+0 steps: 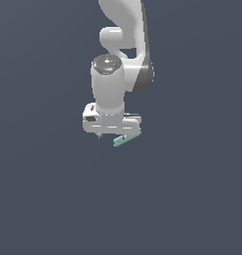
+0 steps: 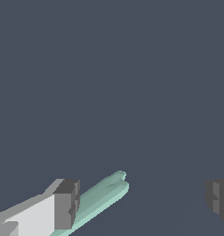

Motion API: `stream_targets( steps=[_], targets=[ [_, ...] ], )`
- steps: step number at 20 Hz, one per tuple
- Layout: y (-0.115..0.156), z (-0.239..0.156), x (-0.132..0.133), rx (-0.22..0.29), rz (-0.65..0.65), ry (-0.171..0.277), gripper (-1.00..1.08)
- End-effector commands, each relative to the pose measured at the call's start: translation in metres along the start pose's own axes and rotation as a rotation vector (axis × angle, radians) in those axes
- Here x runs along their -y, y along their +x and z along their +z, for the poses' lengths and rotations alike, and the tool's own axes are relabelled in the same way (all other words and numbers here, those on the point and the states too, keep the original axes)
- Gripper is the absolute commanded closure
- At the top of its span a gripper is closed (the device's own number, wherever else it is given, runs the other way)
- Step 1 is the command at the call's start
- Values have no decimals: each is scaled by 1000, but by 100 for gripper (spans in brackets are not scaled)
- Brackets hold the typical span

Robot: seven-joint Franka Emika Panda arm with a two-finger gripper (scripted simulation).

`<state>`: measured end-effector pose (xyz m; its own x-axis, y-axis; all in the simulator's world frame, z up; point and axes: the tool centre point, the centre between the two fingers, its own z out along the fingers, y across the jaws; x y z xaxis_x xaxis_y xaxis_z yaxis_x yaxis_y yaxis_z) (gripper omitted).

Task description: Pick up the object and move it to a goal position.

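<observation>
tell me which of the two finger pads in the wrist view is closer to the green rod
The pad on the white finger: the green rod lies right beside it. The other pad stands far across an open gap.

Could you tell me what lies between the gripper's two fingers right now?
In the wrist view, the teal rod lies beside one finger; the rest of the gap to the other finger is bare.

Claw (image 1: 118, 133) hides a bit of obj (image 1: 123, 140).

You see glossy white rounded arm (image 1: 112, 84), dark grey joint bands, dark cap on wrist; white boxy tool (image 2: 141, 198) with dark grey finger pads (image 2: 66, 203).
</observation>
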<state>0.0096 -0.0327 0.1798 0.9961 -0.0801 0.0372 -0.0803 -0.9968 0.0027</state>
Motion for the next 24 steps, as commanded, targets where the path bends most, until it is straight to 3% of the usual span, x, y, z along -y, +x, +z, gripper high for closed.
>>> stream_targets(
  steps=[1, 24],
  targets=[
    [-2, 3, 3, 1, 26, 1, -92],
    [-53, 51, 42, 24, 522, 2, -92]
  ],
)
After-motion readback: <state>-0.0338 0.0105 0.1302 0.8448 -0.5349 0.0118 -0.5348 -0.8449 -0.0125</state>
